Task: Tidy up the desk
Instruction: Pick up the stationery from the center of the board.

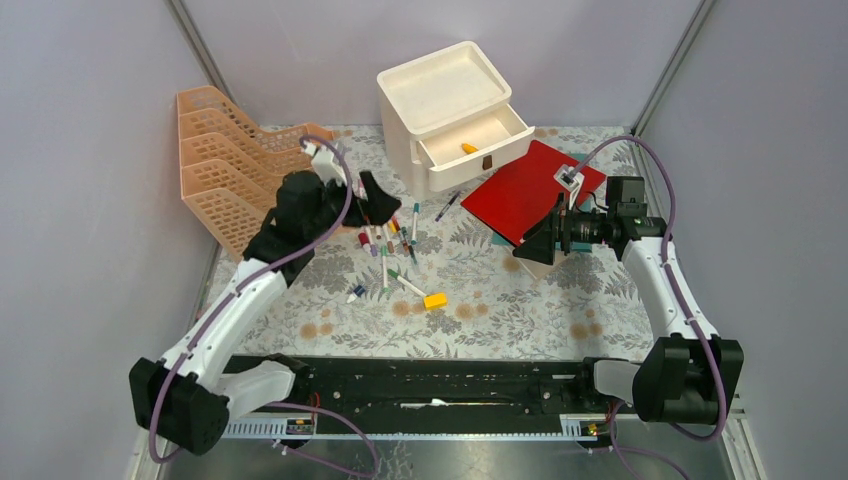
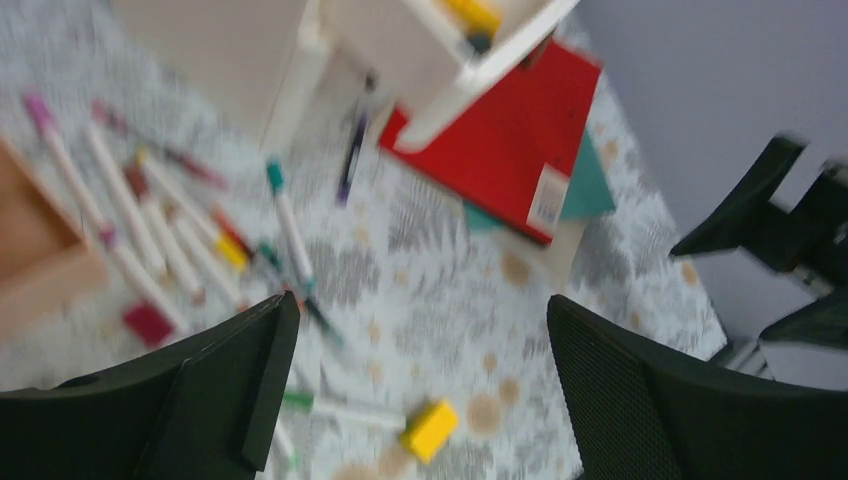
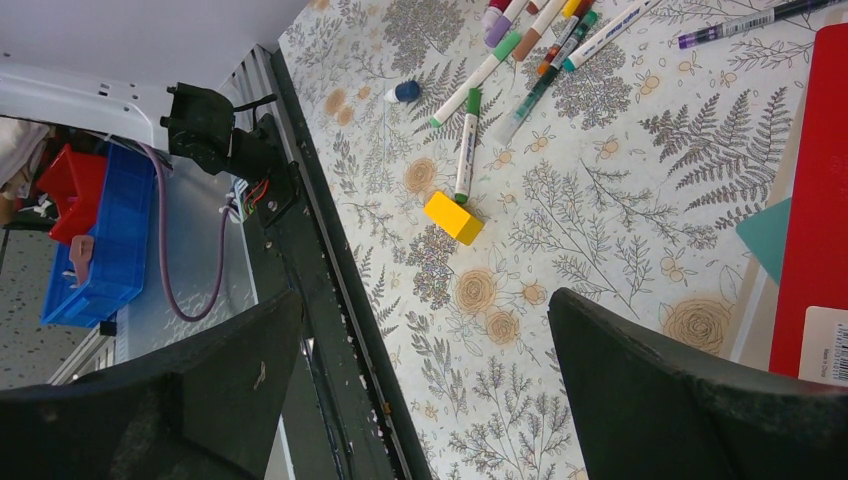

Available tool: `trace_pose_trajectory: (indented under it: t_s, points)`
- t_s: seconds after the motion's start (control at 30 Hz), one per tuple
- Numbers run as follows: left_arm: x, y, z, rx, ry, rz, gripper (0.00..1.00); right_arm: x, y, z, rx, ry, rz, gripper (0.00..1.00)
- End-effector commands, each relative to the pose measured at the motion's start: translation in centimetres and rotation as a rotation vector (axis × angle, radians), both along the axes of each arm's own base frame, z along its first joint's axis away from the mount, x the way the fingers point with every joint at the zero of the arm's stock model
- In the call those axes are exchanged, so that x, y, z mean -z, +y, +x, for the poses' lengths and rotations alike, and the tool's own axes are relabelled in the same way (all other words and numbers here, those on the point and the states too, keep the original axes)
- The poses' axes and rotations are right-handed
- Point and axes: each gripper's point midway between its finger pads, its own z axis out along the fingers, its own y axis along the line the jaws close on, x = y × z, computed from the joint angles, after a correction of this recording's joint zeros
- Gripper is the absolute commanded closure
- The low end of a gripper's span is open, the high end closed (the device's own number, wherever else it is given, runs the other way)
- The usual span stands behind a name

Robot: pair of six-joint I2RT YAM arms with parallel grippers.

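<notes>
At table level, between both arms: the desk (image 1: 480, 300), flat, strewn with markers (image 1: 385, 240) and a yellow block (image 1: 435, 300). At the back: white drawer unit (image 1: 445, 100), drawer (image 1: 480, 140) pulled out; red book (image 1: 525, 185) beside it. Far left: orange file rack (image 1: 225, 150). Left gripper (image 2: 420, 305): hangs over the markers, jaws wide, grips nothing. Right gripper (image 3: 425, 300): gapes beside the red book, empty.
</notes>
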Motion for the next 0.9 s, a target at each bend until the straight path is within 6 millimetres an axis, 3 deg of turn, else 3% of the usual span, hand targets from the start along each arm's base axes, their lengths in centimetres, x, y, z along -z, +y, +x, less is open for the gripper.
trace_pose_trajectory:
  t_s: [0.0,0.13,0.3,0.63,0.87]
  points:
    - [6.1,2.0,-4.3,-0.068,0.244,0.036,0.02,-0.1,0.0,0.5,-0.004,-0.024,-0.007,0.00]
    - [12.0,4.6,-6.8,-0.168,0.475,0.163,0.07,0.2,0.0,0.5,-0.006,-0.016,-0.007,0.00]
    - [17.2,6.3,-8.7,-0.225,0.688,0.349,0.11,0.5,0.1,0.3,-0.006,-0.008,-0.011,0.00]
    - [22.7,6.2,-10.0,-0.185,0.823,0.685,0.28,1.0,0.0,0.0,0.005,-0.004,-0.027,0.00]
    - [24.9,6.9,-9.8,-0.207,0.863,0.779,0.37,1.2,0.0,0.1,0.004,0.007,-0.023,0.00]
